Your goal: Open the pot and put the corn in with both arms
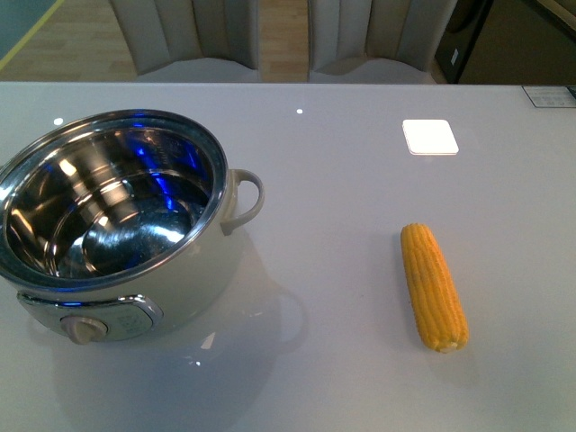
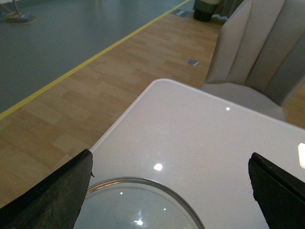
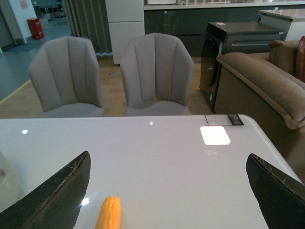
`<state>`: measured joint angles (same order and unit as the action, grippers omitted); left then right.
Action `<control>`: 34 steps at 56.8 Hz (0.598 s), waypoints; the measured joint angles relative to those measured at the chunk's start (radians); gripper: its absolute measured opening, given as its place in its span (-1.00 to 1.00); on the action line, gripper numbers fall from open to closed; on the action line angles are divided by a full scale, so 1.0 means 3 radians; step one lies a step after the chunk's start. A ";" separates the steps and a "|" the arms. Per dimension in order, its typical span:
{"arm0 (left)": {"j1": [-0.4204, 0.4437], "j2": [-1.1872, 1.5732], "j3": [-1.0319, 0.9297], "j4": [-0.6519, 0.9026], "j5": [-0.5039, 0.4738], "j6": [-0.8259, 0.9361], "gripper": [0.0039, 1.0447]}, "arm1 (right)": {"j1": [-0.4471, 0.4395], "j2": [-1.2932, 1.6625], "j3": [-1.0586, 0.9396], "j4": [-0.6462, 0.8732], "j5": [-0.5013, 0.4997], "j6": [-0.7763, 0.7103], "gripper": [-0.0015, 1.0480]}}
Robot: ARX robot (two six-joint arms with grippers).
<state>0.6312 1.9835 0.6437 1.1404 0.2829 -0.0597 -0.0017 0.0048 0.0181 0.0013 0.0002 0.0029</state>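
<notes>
I see the pot open, corn well right of it. My left gripper and right gripper gape wide, empty. Risk: off-centre pinch rolls corn away.

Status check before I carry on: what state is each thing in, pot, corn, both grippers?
pot: upright, uncovered, empty.
corn: lying on the table, right of the pot, not held.
left gripper: open, holding nothing.
right gripper: open, holding nothing.
steel-rimmed round thing below left gripper: only partly in view; possibly a glass lid.
</notes>
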 joint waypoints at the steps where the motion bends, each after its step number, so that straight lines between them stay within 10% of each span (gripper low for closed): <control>1: 0.0000 -0.0144 -0.0083 -0.0046 0.0043 -0.0017 0.87 | 0.0000 0.0000 0.0000 0.0000 0.0000 0.0000 0.83; 34: -0.0117 -0.3213 -0.1233 -0.1731 0.0468 0.0120 0.87 | 0.0000 0.0000 0.0000 0.0000 0.0000 0.0000 0.83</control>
<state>0.5961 1.0195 0.2737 0.6212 0.4232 -0.0238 -0.0017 0.0048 0.0181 0.0013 0.0002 0.0029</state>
